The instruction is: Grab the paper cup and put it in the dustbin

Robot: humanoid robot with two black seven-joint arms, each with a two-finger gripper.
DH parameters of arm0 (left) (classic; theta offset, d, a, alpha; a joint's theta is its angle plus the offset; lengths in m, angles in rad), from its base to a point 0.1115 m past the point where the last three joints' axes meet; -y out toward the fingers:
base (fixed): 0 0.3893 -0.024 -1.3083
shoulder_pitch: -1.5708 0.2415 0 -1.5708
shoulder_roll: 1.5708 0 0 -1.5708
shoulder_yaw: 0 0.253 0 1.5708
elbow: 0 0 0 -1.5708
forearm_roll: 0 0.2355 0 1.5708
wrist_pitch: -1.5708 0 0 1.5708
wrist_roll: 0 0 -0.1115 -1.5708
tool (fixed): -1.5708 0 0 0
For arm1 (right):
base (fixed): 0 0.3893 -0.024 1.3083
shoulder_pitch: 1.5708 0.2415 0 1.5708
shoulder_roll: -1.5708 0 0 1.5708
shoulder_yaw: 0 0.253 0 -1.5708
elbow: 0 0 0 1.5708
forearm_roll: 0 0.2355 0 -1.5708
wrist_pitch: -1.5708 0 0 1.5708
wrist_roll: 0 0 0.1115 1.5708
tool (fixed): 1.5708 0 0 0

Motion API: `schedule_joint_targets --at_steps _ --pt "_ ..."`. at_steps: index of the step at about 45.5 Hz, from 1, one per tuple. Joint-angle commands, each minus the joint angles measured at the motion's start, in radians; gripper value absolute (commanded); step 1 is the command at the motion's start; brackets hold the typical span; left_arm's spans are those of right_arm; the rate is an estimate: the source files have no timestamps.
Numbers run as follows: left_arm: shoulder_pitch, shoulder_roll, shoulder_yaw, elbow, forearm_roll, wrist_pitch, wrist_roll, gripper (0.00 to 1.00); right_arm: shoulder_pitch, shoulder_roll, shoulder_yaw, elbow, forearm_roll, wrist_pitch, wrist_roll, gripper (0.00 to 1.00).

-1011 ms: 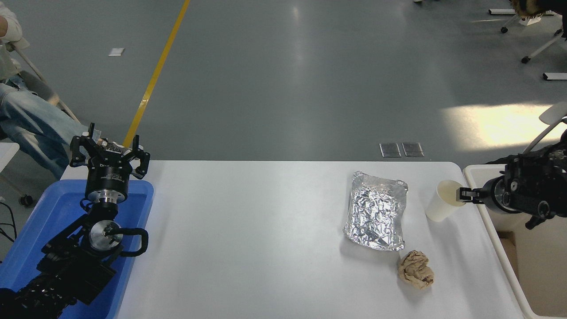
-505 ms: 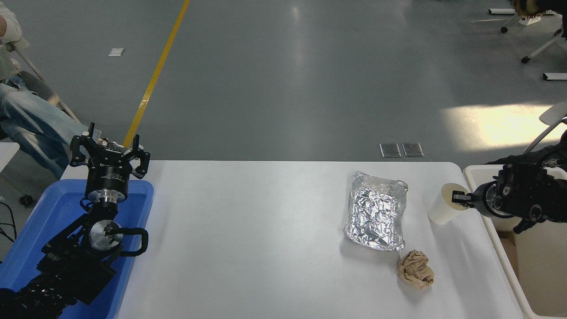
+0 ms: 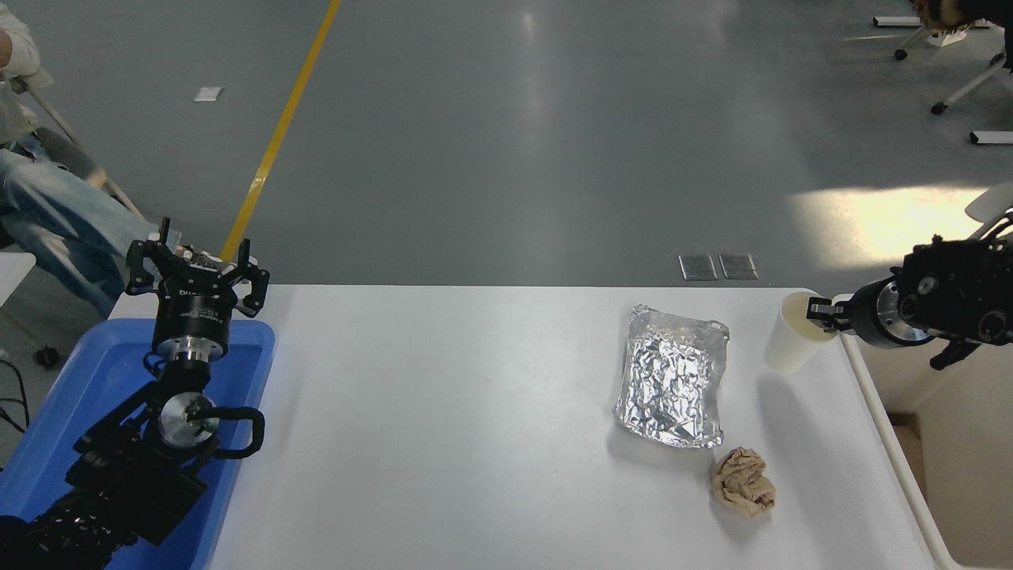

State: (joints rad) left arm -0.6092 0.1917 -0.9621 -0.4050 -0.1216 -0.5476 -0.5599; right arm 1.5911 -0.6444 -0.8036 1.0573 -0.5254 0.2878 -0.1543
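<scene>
The white paper cup (image 3: 788, 342) hangs tilted above the table's far right edge, held by its rim. My right gripper (image 3: 821, 316) comes in from the right edge and is shut on the cup's rim. The cream-white dustbin (image 3: 886, 431) stands just right of the table, its near rim below the gripper. My left gripper (image 3: 195, 273) is parked open at the lower left, above the blue tray.
A silver foil tray (image 3: 673, 376) lies left of the cup. A crumpled brown paper ball (image 3: 742, 480) lies near the table's front right. A blue plastic tray (image 3: 87, 380) sits under the left arm. A person sits at the far left (image 3: 47, 214).
My right gripper has risen with the cup, lifting it off the table and up toward the far right corner. The left arm has not moved.
</scene>
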Motion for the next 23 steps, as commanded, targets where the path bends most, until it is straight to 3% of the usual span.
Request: schedule_joint_targets --at_steps 1,9,23 --pt "0.002 0.000 0.000 0.000 0.000 0.000 0.000 0.99 0.455 -0.075 -0.201 0.204 0.013 0.167 0.018 0.00" --pt "0.002 0.000 0.000 0.000 0.000 0.000 0.000 0.99 0.708 -0.072 -0.247 0.193 0.012 0.390 0.090 0.00" --pt "0.002 0.000 0.000 0.000 0.000 0.000 0.000 0.99 0.785 -0.073 -0.285 0.191 0.008 0.442 0.084 0.00"
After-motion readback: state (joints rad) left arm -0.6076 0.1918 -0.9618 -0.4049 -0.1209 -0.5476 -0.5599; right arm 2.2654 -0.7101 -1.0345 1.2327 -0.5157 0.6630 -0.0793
